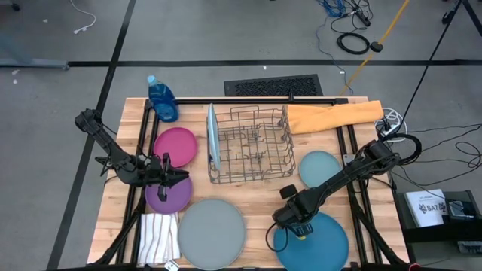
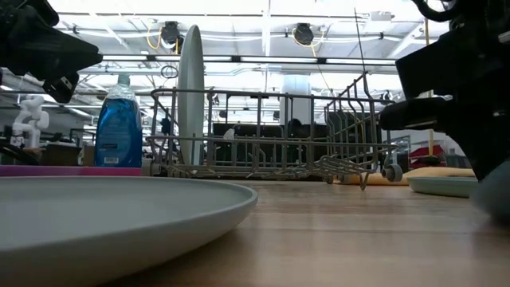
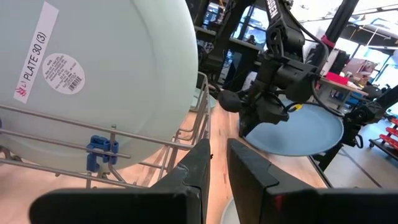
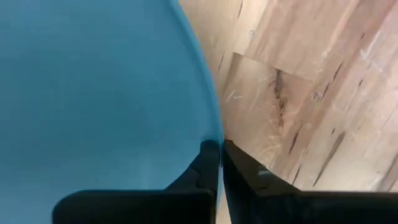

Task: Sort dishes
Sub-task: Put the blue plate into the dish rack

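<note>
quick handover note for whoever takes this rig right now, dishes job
Right hand: shut on the rim of the dark blue plate, near the table's front right.
Left hand: nearly shut, empty, above the purple plate.
Done: light blue plate stands upright in the rack.
Left on the table: grey plate at front centre, magenta plate left of the rack, pale teal plate right of it, purple and dark blue.

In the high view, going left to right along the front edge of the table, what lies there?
Striped cloth → large grey plate → dark blue plate, with the right pincer shut on its left rim.
</note>
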